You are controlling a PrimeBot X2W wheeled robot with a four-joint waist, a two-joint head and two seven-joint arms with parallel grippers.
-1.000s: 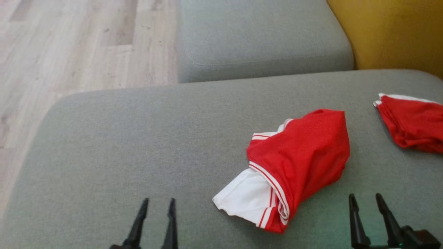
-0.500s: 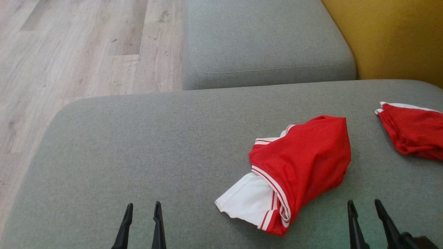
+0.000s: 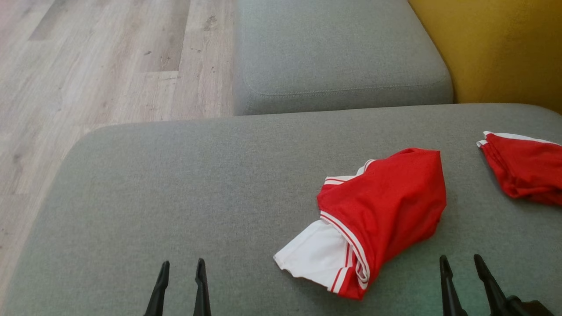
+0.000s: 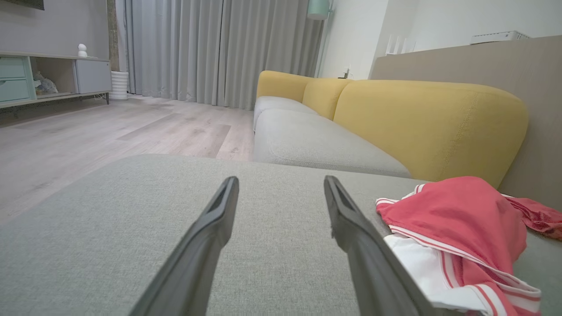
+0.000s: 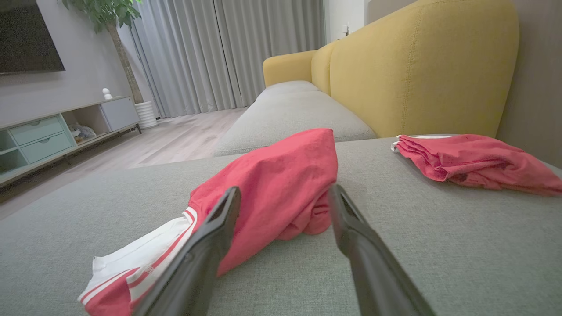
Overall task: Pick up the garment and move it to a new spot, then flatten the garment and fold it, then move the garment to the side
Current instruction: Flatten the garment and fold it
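Note:
A crumpled red garment with white panels and red-white trim lies on the grey cushion, right of centre; it also appears in the left wrist view and the right wrist view. My left gripper stands open at the bottom left, well left of the garment, with nothing between its fingers. My right gripper stands open at the bottom right, just below the garment's right end, empty. In the right wrist view the garment lies just beyond the fingertips.
A second red garment lies folded at the cushion's right edge. Another grey seat cushion lies beyond, with a yellow backrest to the right. Wooden floor drops off past the cushion's left and far edges.
The head camera has shifted, so the whole scene sits slightly lower. My left gripper has drawn back and moved left. The garment and the right gripper have not moved on the cushion.

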